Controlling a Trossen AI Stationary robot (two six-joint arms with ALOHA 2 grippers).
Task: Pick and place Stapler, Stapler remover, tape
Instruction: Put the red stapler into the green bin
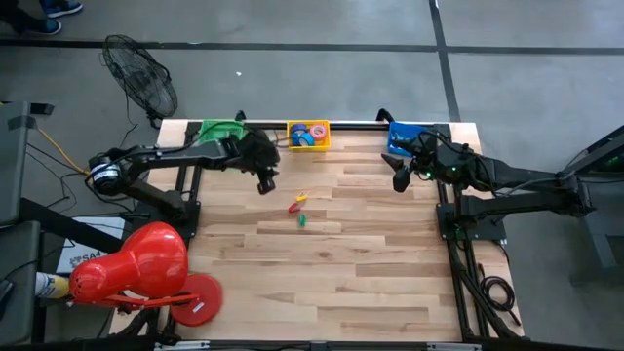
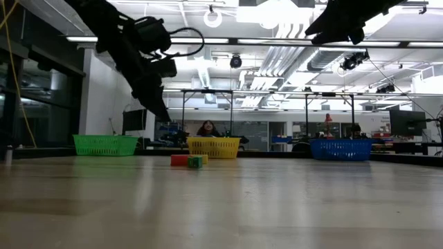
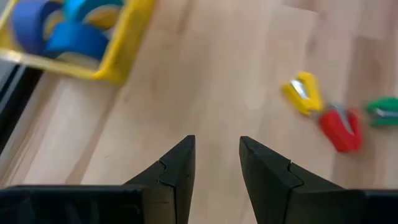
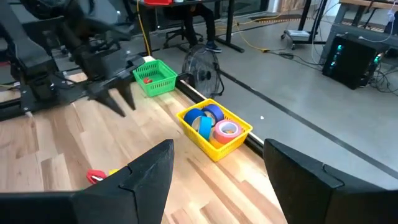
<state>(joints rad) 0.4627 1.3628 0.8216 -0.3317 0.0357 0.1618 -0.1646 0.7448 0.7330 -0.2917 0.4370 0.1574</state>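
Both arms hover over the bench's far edge, empty, while three small pieces wait mid-bench.

Your left gripper (image 1: 265,182) hangs just in front of the yellow basket (image 1: 308,145), fingers partly open around nothing. Your right gripper (image 1: 401,178) hangs near the blue basket (image 1: 395,142) at the far right corner, jaws wide and empty. The tape (image 4: 211,123) already lies in the yellow basket. A green basket (image 1: 207,130) sits at the far left. The yellow piece (image 3: 303,92), red piece (image 3: 339,129) and green piece (image 3: 385,110), possibly staple removers, lie close together toward the bench's middle. You seem between picks; next, lower the left gripper over one piece and close.
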